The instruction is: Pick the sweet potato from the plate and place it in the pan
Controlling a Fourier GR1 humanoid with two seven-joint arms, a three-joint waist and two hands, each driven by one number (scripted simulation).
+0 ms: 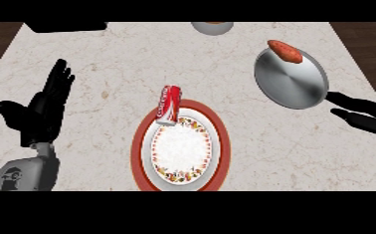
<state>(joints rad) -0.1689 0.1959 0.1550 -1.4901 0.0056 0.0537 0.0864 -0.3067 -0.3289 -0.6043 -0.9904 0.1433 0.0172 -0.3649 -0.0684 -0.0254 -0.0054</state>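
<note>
The reddish-brown sweet potato (285, 52) lies at the far edge of the grey pan (291, 82), at the counter's right. The pan's black handle (351, 99) points to the right edge. Just below the handle, a straight black part of my right hand (357, 120) shows at the right border, apart from the pan and holding nothing. The red-rimmed patterned plate (223, 148) sits at front centre with no sweet potato on it. My left hand (46, 106) rests open at the left edge, fingers up.
A red soda can (168, 104) lies on its side on the plate's far-left rim. A small bowl (213, 27) stands at the counter's back edge, and a dark object (66, 26) sits at the back left. Wooden floor shows beyond both counter corners.
</note>
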